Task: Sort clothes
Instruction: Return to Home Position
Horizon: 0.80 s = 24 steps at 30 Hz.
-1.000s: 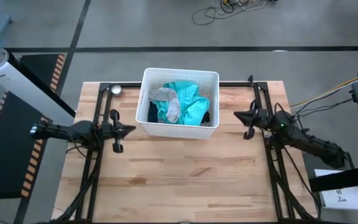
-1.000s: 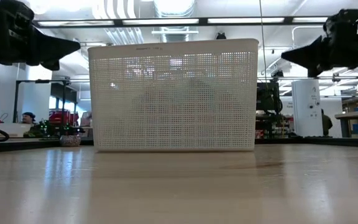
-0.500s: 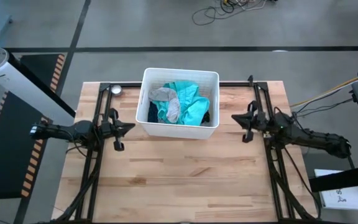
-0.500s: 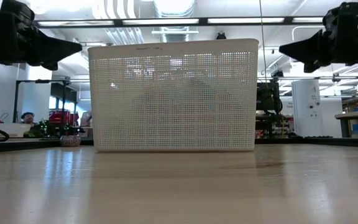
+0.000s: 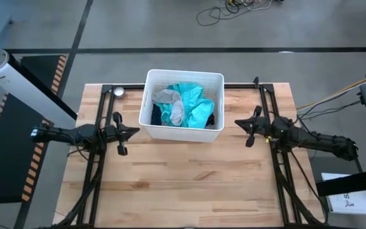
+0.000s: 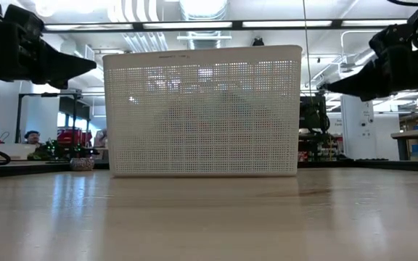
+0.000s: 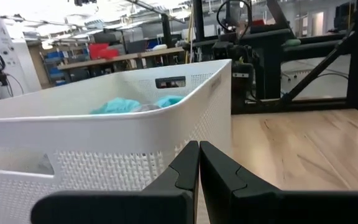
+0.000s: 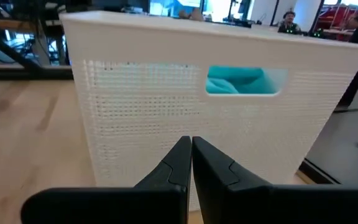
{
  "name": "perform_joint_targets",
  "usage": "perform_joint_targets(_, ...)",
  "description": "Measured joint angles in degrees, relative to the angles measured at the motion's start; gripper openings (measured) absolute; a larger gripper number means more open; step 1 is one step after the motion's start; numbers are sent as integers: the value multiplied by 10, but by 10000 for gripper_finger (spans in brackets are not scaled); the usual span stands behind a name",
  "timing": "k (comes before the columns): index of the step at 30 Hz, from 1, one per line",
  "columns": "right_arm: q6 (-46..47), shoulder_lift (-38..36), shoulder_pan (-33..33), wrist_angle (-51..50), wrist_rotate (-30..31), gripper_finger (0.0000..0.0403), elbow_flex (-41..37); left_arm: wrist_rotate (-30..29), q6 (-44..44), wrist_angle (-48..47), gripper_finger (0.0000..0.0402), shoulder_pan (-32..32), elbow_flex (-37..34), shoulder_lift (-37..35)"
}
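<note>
Wood-plank table in a workshop room, w/ the left gripper hanging above it towards the left edge. Its fingers are pressed together tip to tip w/ nothing btwn them. It points at the left wall of the white basket, just beside it but not touching. Same for the right gripper on the right-edge side: fingers clenched on nothing, aimed at the basket's right wall w/ a small gap. Both wrist views agree, each showing only a hairline slit btwn the dark fingers. Basket sits at the middle of the table's far edge, its far wall about level w/ that edge. From table height its perforated front wall hides the contents, apart from a vague darker mound behind the holes. Clothes are all inside the basket in a loose heap. Bright teal garment is crumpled on top & takes up most of it, also showing through the handle slot in the right wrist view. Grey piece lies over its left part. Dark navy fabric shows only as a strip along the left wall, pattern too small to read. Small round metal thing at the far left corner, can't tell what.
</note>
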Motion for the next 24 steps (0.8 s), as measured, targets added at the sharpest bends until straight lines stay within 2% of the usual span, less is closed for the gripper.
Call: perform_joint_targets(24,-5,24,0,-24,-5,0,0,6,-17,-8,0,0,4,1)
